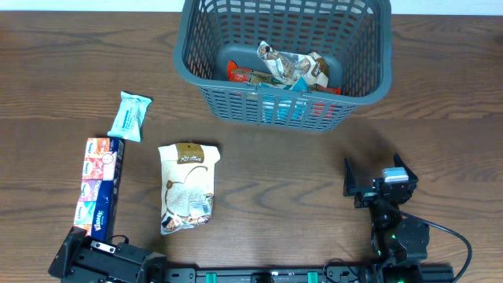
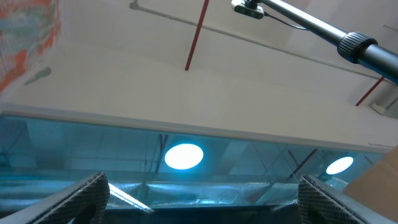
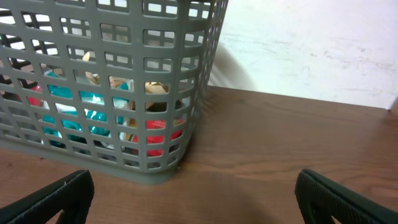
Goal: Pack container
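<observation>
The dark grey slotted basket (image 1: 287, 86) stands at the far middle of the table and holds several snack packets (image 1: 292, 69). It also shows in the right wrist view (image 3: 106, 87), with red and teal packets behind its lattice. On the table lie a teal packet (image 1: 129, 115), a cream pouch (image 1: 187, 187) and a strip of tissue packs (image 1: 100, 186). My right gripper (image 1: 376, 179) is open and empty, near the front right, pointing at the basket. My left gripper (image 2: 199, 199) is open and empty, and its camera looks up at the ceiling; the arm sits at the front left corner (image 1: 86, 258).
Bare wooden table lies between the basket and the right gripper (image 3: 199, 199). A white wall stands behind the table (image 3: 311, 50). The left wrist view shows only ceiling, lights and a camera boom (image 2: 311, 25).
</observation>
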`<action>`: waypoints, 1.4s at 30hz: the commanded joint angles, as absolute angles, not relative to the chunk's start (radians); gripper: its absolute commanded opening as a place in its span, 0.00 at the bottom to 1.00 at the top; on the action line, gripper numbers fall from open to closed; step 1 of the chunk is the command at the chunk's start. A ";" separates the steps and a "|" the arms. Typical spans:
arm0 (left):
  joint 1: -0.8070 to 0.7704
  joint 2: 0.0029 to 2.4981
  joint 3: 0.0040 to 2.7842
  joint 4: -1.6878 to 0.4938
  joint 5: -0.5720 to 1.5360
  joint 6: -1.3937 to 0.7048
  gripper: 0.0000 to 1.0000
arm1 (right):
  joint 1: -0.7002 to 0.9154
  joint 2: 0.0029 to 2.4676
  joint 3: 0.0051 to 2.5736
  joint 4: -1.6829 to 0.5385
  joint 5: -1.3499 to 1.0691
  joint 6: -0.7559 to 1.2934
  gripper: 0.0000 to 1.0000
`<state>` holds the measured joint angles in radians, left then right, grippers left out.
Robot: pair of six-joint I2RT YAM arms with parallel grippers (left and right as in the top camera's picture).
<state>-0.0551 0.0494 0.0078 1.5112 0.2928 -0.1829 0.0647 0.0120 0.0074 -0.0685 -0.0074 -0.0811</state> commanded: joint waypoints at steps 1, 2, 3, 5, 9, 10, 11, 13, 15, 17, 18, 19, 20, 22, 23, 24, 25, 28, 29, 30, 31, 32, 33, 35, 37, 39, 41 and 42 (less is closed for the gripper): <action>-0.053 0.036 0.005 1.515 0.311 -0.180 0.95 | 0.059 0.007 0.006 -0.072 -0.008 -0.091 0.99; -0.053 0.036 0.005 1.515 0.311 -0.180 0.95 | 0.059 0.007 0.006 -0.072 -0.008 -0.091 0.99; -0.053 0.036 0.005 1.515 0.311 -0.180 0.95 | 0.059 0.007 0.006 -0.072 -0.008 -0.091 0.99; -0.053 0.036 0.005 1.515 0.311 -0.180 0.95 | 0.059 0.007 0.006 -0.072 -0.008 -0.091 0.99; -0.053 0.036 0.005 1.515 0.310 -0.180 0.95 | 0.059 0.007 0.006 -0.072 -0.008 -0.091 0.99; -0.053 0.036 0.005 1.515 0.310 -0.180 0.95 | 0.059 0.007 0.006 -0.072 -0.008 -0.091 0.99; -0.053 0.036 0.005 1.515 0.309 -0.180 0.95 | 0.059 0.007 0.006 -0.072 -0.008 -0.091 0.99; -0.053 0.036 0.005 1.515 0.307 -0.180 0.95 | 0.059 0.007 0.006 -0.072 -0.008 -0.091 0.99; -0.053 0.036 0.005 1.515 0.307 -0.180 0.95 | 0.059 0.007 0.006 -0.072 -0.008 -0.091 0.99; -0.053 0.036 0.005 1.501 0.307 -0.180 0.95 | 0.059 0.007 0.006 -0.072 -0.008 -0.091 0.99; -0.053 0.036 0.005 1.491 0.307 -0.180 0.95 | 0.059 0.007 0.006 -0.072 -0.008 -0.091 0.99; -0.053 0.036 0.005 1.479 0.307 -0.180 0.95 | 0.059 0.007 0.006 -0.072 -0.008 -0.091 0.99; -0.053 0.036 0.005 1.464 0.308 -0.180 0.95 | 0.059 0.007 0.006 -0.072 -0.008 -0.091 0.99; -0.053 0.036 0.005 1.442 0.311 -0.180 0.95 | 0.059 0.007 0.006 -0.072 -0.008 -0.091 0.99; -0.053 0.036 0.005 1.435 0.311 -0.180 0.95 | 0.059 0.007 0.006 -0.072 -0.008 -0.091 0.99; -0.053 0.036 0.005 1.424 0.312 -0.180 0.95 | 0.059 0.007 0.006 -0.072 -0.008 -0.091 0.99; -0.053 0.036 0.005 1.415 0.312 -0.180 0.95 | 0.059 0.007 0.006 -0.072 -0.008 -0.091 0.99; -0.053 0.036 0.005 1.410 0.312 -0.180 0.95 | 0.059 0.007 0.006 -0.072 -0.008 -0.091 0.99; -0.053 0.036 0.005 1.410 0.312 -0.180 0.95 | 0.059 0.007 0.006 -0.072 -0.008 -0.091 0.99; -0.053 0.036 0.005 1.410 0.312 -0.180 0.95 | 0.059 0.007 0.006 -0.072 -0.008 -0.091 0.99; -0.053 0.036 0.005 1.410 0.312 -0.180 0.95 | 0.059 0.007 0.006 -0.072 -0.008 -0.091 0.99; -0.053 0.036 0.005 1.410 0.313 -0.180 0.95 | 0.059 0.007 0.006 -0.072 -0.008 -0.091 0.99; -0.053 0.036 0.005 1.412 0.316 -0.180 0.95 | 0.059 0.007 0.006 -0.072 -0.008 -0.091 0.99; -0.053 0.036 0.005 1.420 0.316 -0.180 0.95 | 0.059 0.007 0.006 -0.072 -0.008 -0.091 0.99; -0.053 0.036 0.005 1.429 0.316 -0.180 0.95 | 0.059 0.007 0.006 -0.072 -0.008 -0.091 0.99; -0.053 0.036 0.005 1.427 0.315 -0.180 0.95 | 0.059 0.007 0.006 -0.072 -0.008 -0.091 0.99; -0.053 0.036 0.005 1.419 0.315 -0.180 0.95 | 0.059 0.007 0.006 -0.072 -0.008 -0.091 0.99; -0.053 0.036 0.005 1.418 0.315 -0.180 0.95 | 0.059 0.007 0.006 -0.072 -0.008 -0.091 0.99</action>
